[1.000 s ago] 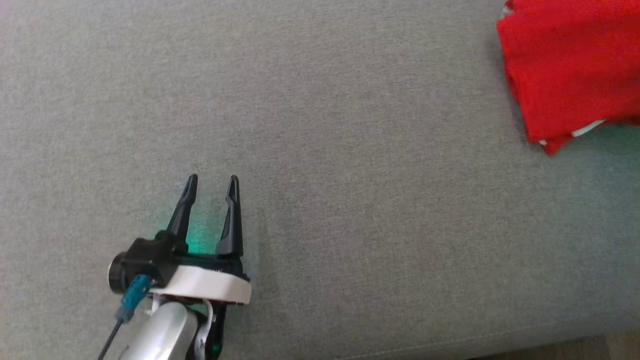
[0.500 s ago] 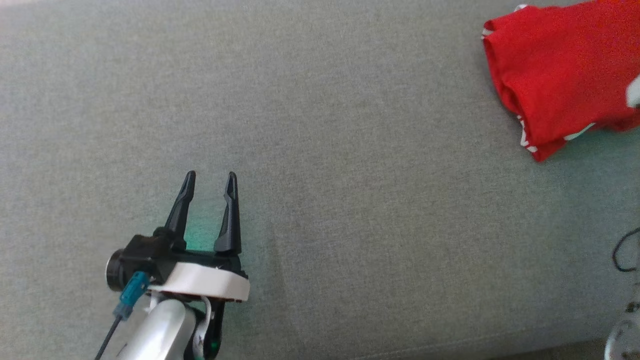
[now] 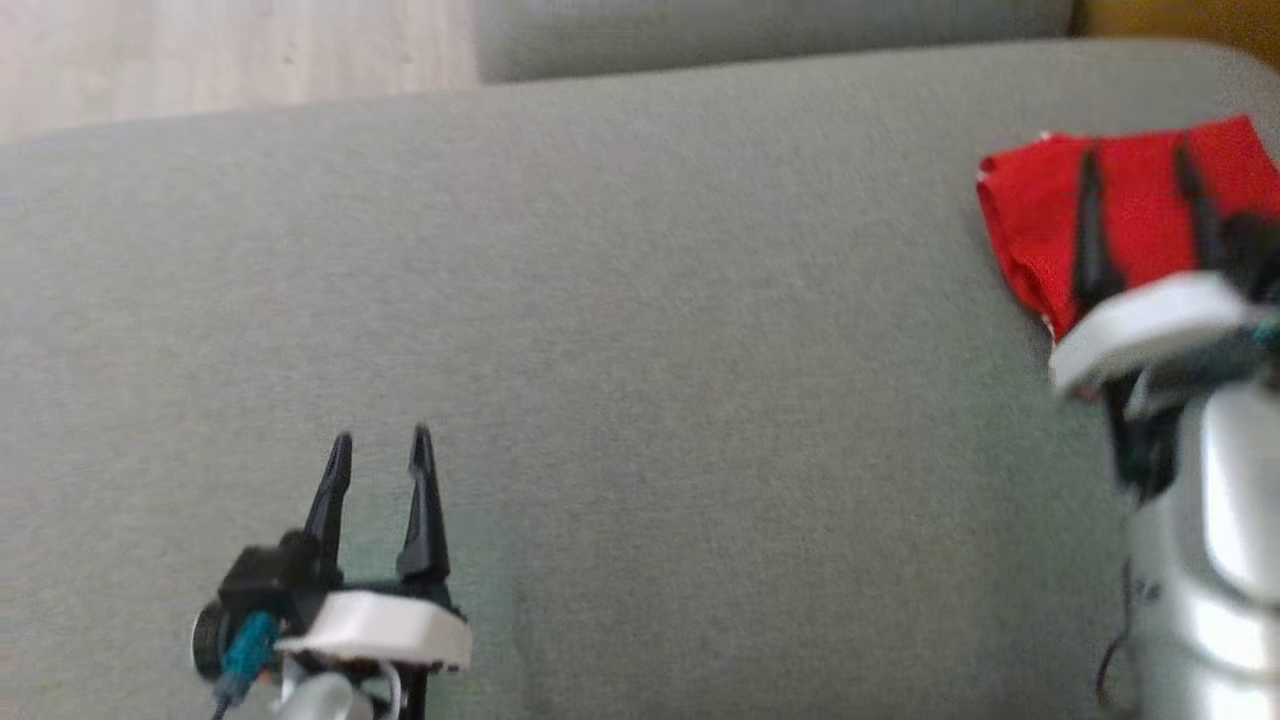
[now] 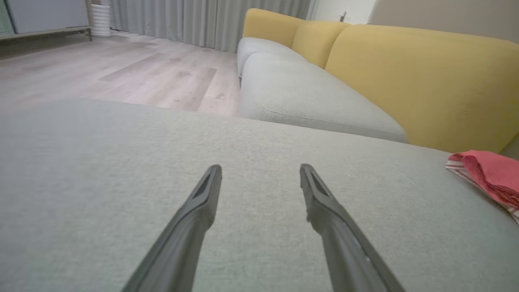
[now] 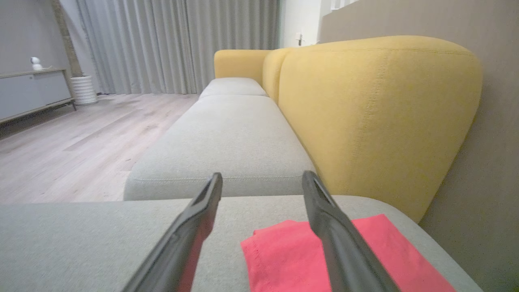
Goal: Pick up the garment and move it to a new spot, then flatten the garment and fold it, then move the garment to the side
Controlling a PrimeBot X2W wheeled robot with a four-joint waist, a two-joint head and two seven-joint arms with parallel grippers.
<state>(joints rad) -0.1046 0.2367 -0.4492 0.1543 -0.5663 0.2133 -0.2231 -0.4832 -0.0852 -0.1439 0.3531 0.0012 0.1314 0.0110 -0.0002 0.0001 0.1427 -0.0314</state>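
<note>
Showing a red garment [image 3: 1030,220] lying as a compact folded bundle at the far right end of a grey sofa seat [image 3: 700,350], near the rounded corner and just beside the yellow backrest [image 5: 365,113]. Edged with white striped trim, visible along the near side from the left wrist camera.

Placing the right gripper [image 3: 1135,155] over the bundle, with two long dark fingers spread wide and nothing between them, pointing across the red cloth toward the backrest. Blurred in the head camera; sharper from the right wrist camera, with the cloth lying beneath and beyond the open fingers. Cannot tell whether the fingertips touch the fabric or hang just above it.

Judged as the closing stage of the task: garment already folded and resting off to the side, leaving most of the seat bare. Jaws open over it most likely for a release or a last small adjustment, not for a fresh grasp, offered only as a guess.

Holding the left gripper [image 3: 382,435] well apart, low over bare grey upholstery toward the seat's left, fingers likewise spread and empty. Probably parked there to stay clear of the stacked layers and avoid catching an edge and undoing the fold. Beyond the seat, pale wooden floor [image 4: 121,69] and a second grey cushion [image 4: 304,93].
</note>
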